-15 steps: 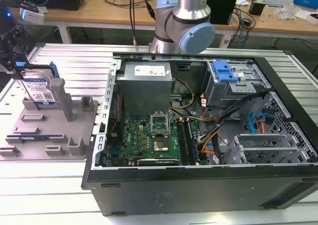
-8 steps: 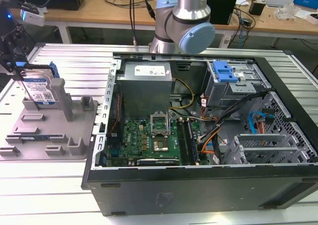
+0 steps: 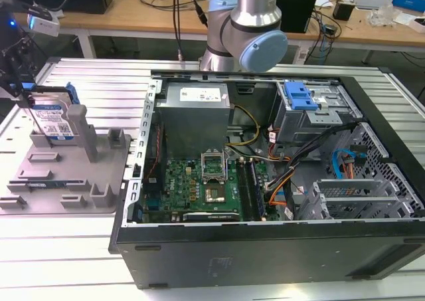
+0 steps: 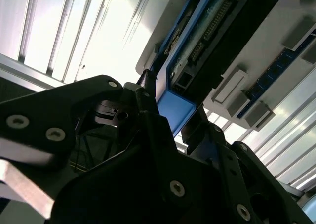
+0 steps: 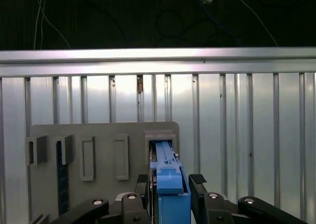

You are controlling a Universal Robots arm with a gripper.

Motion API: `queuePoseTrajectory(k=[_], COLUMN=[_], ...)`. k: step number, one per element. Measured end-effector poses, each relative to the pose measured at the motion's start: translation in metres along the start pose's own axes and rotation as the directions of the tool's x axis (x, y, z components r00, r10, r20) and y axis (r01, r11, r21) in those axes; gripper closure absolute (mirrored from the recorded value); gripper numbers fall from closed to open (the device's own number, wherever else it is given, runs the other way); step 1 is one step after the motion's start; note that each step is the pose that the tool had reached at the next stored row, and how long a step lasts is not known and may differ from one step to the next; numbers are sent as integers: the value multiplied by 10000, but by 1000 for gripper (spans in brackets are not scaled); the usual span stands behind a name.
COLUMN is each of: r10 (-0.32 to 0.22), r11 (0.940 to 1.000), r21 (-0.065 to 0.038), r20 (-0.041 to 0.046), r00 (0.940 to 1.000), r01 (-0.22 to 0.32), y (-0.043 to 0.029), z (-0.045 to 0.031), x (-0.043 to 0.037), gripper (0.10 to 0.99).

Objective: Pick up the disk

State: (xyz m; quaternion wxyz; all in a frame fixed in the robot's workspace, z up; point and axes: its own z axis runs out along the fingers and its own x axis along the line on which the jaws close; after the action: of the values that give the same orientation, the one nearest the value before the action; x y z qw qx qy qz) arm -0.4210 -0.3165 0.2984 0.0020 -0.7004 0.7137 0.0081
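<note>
The disk [image 3: 53, 120] stands on edge in the grey plastic fixture [image 3: 99, 178], at the exterior view's left. The gripper [image 5: 169, 180] has its fingers [image 5: 198, 179] open around the blue rail [image 5: 173, 206]. The disk is likely heavy, rigid, smooth-cased and shock-sensitive, so the plastic rails look the safest hold.

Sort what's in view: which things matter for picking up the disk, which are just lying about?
Job:
disk, upright in the grey fixture
gripper, straddling the disk's blue rail

Lying about:
case
motherboard
power supply
drive cage
cables
</note>
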Motion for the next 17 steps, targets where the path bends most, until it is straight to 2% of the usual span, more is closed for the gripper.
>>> queuePoseTrajectory(k=[17], r10=[2], r11=[10000], r21=[0], r20=[3], r00=[10000], r01=[-2], y=[-19], z=[13], x=[23], gripper=[631])
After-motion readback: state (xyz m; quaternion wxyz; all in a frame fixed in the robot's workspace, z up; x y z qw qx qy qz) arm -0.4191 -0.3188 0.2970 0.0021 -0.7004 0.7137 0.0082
